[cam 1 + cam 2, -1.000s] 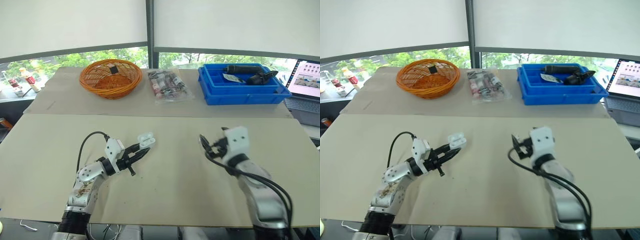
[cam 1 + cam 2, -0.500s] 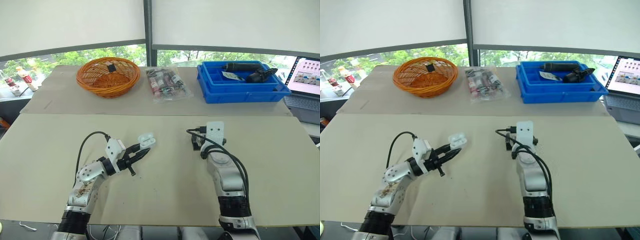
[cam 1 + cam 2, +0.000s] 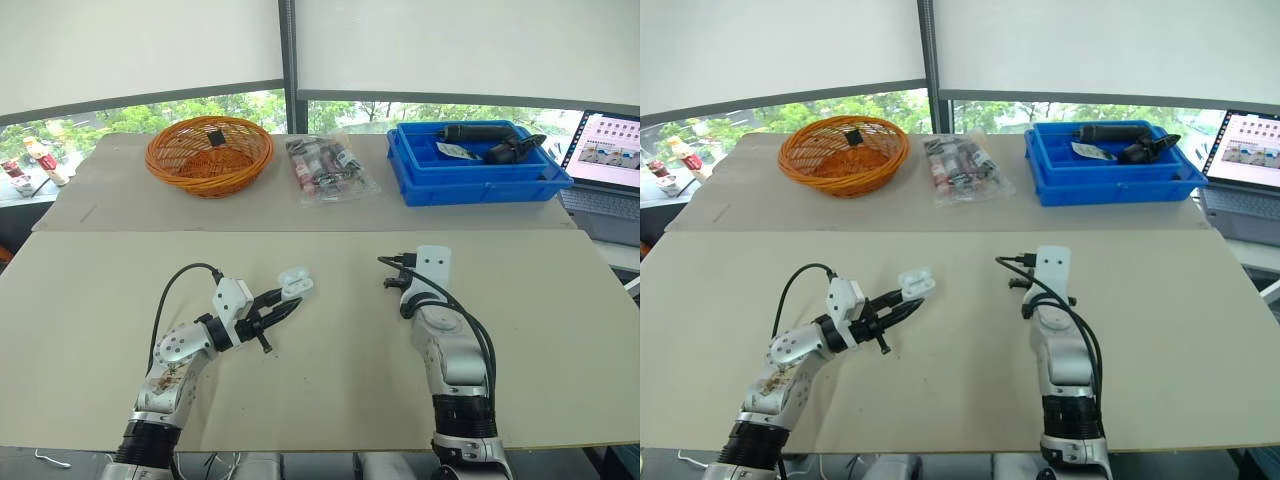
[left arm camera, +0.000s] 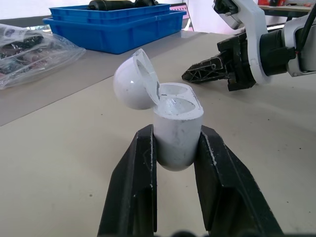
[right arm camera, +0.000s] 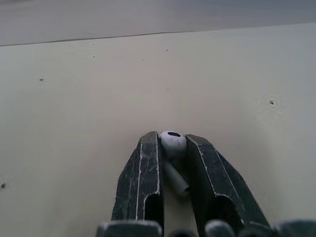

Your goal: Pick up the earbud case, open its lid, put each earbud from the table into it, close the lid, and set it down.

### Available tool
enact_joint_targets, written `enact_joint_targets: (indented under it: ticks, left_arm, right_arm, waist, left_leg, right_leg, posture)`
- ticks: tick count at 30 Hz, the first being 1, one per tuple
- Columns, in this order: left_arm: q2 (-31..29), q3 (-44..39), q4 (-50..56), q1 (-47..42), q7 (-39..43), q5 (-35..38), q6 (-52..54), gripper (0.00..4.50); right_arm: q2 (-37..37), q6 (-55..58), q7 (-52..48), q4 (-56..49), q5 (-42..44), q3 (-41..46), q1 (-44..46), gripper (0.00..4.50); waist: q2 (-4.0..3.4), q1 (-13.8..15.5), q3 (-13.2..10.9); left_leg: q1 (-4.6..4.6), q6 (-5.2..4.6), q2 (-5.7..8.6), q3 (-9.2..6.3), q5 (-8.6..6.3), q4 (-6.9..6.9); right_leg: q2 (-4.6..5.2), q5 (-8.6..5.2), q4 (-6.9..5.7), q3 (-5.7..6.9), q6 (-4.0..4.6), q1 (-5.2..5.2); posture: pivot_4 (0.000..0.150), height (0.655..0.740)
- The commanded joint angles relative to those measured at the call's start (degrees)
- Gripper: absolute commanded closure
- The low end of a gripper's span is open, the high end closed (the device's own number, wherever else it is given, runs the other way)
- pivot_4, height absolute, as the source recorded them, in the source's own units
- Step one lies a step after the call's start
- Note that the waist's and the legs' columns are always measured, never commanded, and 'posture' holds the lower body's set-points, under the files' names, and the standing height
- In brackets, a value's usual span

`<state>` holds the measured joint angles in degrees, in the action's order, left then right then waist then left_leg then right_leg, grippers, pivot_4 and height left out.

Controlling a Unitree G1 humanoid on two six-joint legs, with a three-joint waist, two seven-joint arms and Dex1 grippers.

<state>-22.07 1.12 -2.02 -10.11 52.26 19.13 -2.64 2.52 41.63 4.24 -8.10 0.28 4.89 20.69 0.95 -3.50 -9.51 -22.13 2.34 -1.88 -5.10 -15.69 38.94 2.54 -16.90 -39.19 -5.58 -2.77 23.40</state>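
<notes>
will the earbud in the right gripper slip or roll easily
Probably slippery: the earbud looks smooth and glossy, and the right gripper pinches it at its rounded head, so it might squirt out. It looks like a small hard shell, so likely light and stiff. Dropped on the table, it may roll briefly until the stem stops it.

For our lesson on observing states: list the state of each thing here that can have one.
earbud case: lid open
left claw: shut on earbud case
earbud: out of the case
right claw: shut on earbud
laptop: open, screen lit
</notes>
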Motion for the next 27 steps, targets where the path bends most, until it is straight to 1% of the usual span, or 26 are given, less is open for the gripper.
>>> enact_joint_targets:
  ticks: [1,4,6,8,10,13,15,19,22,25,27]
  left_arm:
    - [-0.49,-0.15,2.63,0.30,-0.23,0.02,-0.75,3.96]
    - [-0.68,-0.18,2.98,0.57,-0.31,0.06,-0.63,3.96]
    - [-0.97,-0.24,3.72,1.06,-0.33,0.21,-0.36,3.96]
    - [-1.44,-0.25,4.83,1.89,-0.21,0.41,0.05,3.96]
    - [-2.11,-0.17,6.19,3.00,0.10,0.58,0.40,3.96]
    - [-3.09,-0.32,8.49,4.69,0.33,1.14,1.25,3.96]
    - [-3.85,-0.52,10.07,5.85,0.42,1.60,1.87,3.96]
    - [-5.13,-0.80,12.56,7.97,0.76,2.23,2.74,3.96]
    - [-5.89,-0.70,13.99,8.96,1.02,2.74,3.52,3.96]
    - [-6.31,-0.66,14.83,9.34,1.30,3.13,4.22,3.96]
    - [-6.34,-0.58,14.78,9.05,1.46,3.22,4.67,3.96]
  right_arm:
    - [-1.97,3.01,-4.26,-4.16,1.88,-2.49,-1.34,4.18]
    - [-6.92,6.10,-11.88,-8.57,5.43,-3.82,-2.04,4.18]
    - [-13.47,6.93,-20.12,-12.77,8.23,-6.39,-2.59,4.18]
    - [-21.11,3.73,-29.58,-16.45,11.23,-7.72,-3.73,4.18]
    - [-29.73,-2.85,-41.92,-18.93,14.62,-8.37,-6.00,4.18]
    - [-40.78,-7.78,-54.89,-20.02,18.51,-6.52,-8.86,4.18]
    - [-47.51,-15.11,-63.02,-18.97,18.56,-5.97,-11.33,4.18]
    - [-59.45,-33.66,-76.66,-12.77,14.37,-5.48,-17.83,4.18]
    - [-63.53,-43.02,-80.87,-8.66,12.89,-4.39,-22.87,4.18]
    - [-64.54,-47.58,-81.24,-4.98,11.49,-4.24,-24.58,4.18]
    - [-64.52,-48.16,-81.34,-3.62,11.36,-4.51,-24.32,4.18]
  waist:
    - [0.00,-0.15,0.00]
    - [0.00,-0.26,0.00]
    - [-0.03,-0.18,-0.02]
    - [-0.05,-0.10,-0.04]
    - [-0.04,-0.08,-0.05]
    - [-0.03,0.07,-0.06]
    - [-0.02,0.20,-0.06]
    - [0.02,0.76,-0.10]
    - [0.04,1.11,-0.11]
    - [0.05,1.13,-0.11]
    - [0.05,1.05,-0.11]
  left_leg:
    - [0.00,0.00,0.01,0.00,0.00,0.00]
    - [-0.03,0.00,0.02,0.00,0.00,0.00]
    - [-0.06,0.00,0.02,-0.01,0.00,0.01]
    - [-0.10,0.00,0.05,-0.01,0.00,0.01]
    - [-0.10,-0.01,0.04,-0.01,-0.01,0.01]
    - [-0.04,-0.05,0.03,-0.03,-0.03,0.01]
    - [0.01,-0.05,0.05,-0.02,-0.03,0.01]
    - [0.08,-0.06,0.02,0.01,-0.03,0.02]
    - [0.13,-0.06,0.04,0.04,-0.03,0.02]
    - [0.13,-0.05,0.03,0.05,-0.03,0.03]
    - [0.16,-0.05,0.03,0.05,-0.03,0.04]
  right_leg:
    - [0.00,0.00,0.00,0.00,0.00,0.00]
    - [0.02,0.00,0.04,0.00,0.00,0.00]
    - [0.03,0.00,0.08,0.01,0.00,0.00]
    - [0.05,-0.01,0.13,0.02,-0.01,0.00]
    - [0.05,-0.01,0.20,0.03,-0.01,-0.04]
    - [0.04,-0.02,0.29,0.06,-0.03,-0.16]
    - [0.07,-0.02,0.31,0.06,-0.03,-0.23]
    - [0.05,-0.02,0.32,0.05,-0.04,-0.30]
    - [0.07,-0.02,0.34,0.02,-0.04,-0.34]
    - [0.07,-0.02,0.33,0.02,-0.04,-0.35]
    - [0.07,-0.02,0.31,0.01,-0.03,-0.36]
  posture:
    - [0.150,0.6940]
    - [0.150,0.6940]
    - [0.150,0.6940]
    - [0.150,0.6940]
    - [0.150,0.6940]
    - [0.150,0.6940]
    - [0.150,0.6940]
    - [0.150,0.6940]
    - [0.150,0.6940]
    - [0.150,0.6940]
    - [0.150,0.6940]
